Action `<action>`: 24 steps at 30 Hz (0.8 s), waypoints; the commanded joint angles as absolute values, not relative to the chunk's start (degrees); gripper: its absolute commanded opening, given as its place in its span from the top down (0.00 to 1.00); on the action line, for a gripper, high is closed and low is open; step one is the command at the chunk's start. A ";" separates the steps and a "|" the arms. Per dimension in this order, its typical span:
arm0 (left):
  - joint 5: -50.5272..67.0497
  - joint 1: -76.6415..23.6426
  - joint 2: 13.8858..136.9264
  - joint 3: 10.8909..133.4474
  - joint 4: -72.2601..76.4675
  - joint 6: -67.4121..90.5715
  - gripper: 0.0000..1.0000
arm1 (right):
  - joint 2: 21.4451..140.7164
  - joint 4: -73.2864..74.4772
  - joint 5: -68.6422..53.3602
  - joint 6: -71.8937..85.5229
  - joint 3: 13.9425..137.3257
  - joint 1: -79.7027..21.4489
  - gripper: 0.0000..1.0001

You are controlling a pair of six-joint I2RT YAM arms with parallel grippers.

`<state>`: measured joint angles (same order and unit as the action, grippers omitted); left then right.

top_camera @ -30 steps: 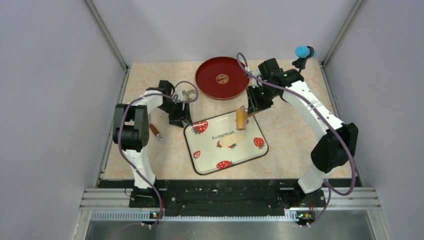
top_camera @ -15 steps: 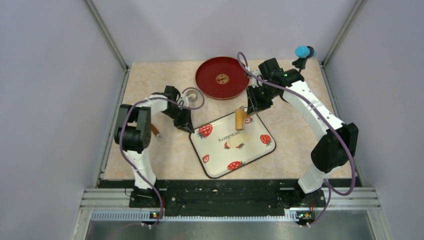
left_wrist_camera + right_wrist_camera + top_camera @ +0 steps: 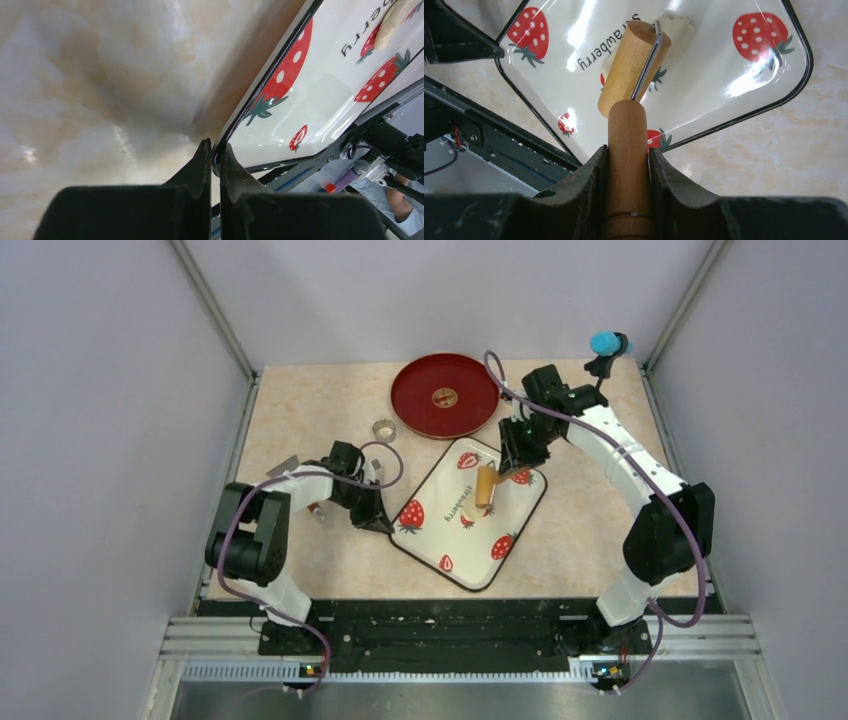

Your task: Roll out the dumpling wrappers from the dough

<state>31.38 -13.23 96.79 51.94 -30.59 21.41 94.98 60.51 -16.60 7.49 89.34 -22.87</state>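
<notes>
A white strawberry tray [image 3: 475, 562] lies turned diagonally on the table. My left gripper [image 3: 383, 522] is shut on the black rim at its left corner, and the rim shows pinched between the fingertips [image 3: 215, 148]. My right gripper [image 3: 512, 462] is shut on the handle of a wooden roller [image 3: 486, 485]. The roller's drum [image 3: 631, 70] rests on the tray [image 3: 724, 60] over the dough [image 3: 679, 29], a flat pale piece showing past the drum's far end. The left wrist view catches the dough [image 3: 395, 20] at the top right. No dumpling wrappers are in view.
A red plate [image 3: 444, 395] sits at the back centre, with a small metal ring [image 3: 383, 428] to its left. A brown-handled tool [image 3: 316, 510] lies beside my left arm. A blue-tipped object [image 3: 605, 342] stands at the back right corner.
My left gripper has shut on the tray's corner and dragged it toward the near side, turning the tray further. The right gripper and roller barely moved.
</notes>
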 commanded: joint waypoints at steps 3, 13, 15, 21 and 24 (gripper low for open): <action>30.51 -15.56 90.36 43.82 -24.96 36.22 1.00 | 91.58 55.18 -21.84 9.76 84.63 -18.26 1.00; 28.49 -16.91 89.70 37.32 -17.04 44.89 1.00 | 89.93 51.54 -23.31 10.36 79.11 -17.40 1.00; 28.47 -16.96 89.89 36.63 -16.37 45.07 1.00 | 90.19 51.32 -23.08 10.03 78.78 -17.40 1.00; 28.41 -17.04 90.26 36.50 -16.16 44.85 1.00 | 91.30 49.72 -25.12 10.62 78.70 -17.40 1.00; 28.46 -17.00 90.20 36.36 -15.81 44.82 1.00 | 91.44 48.97 -25.66 10.46 77.71 -17.49 1.00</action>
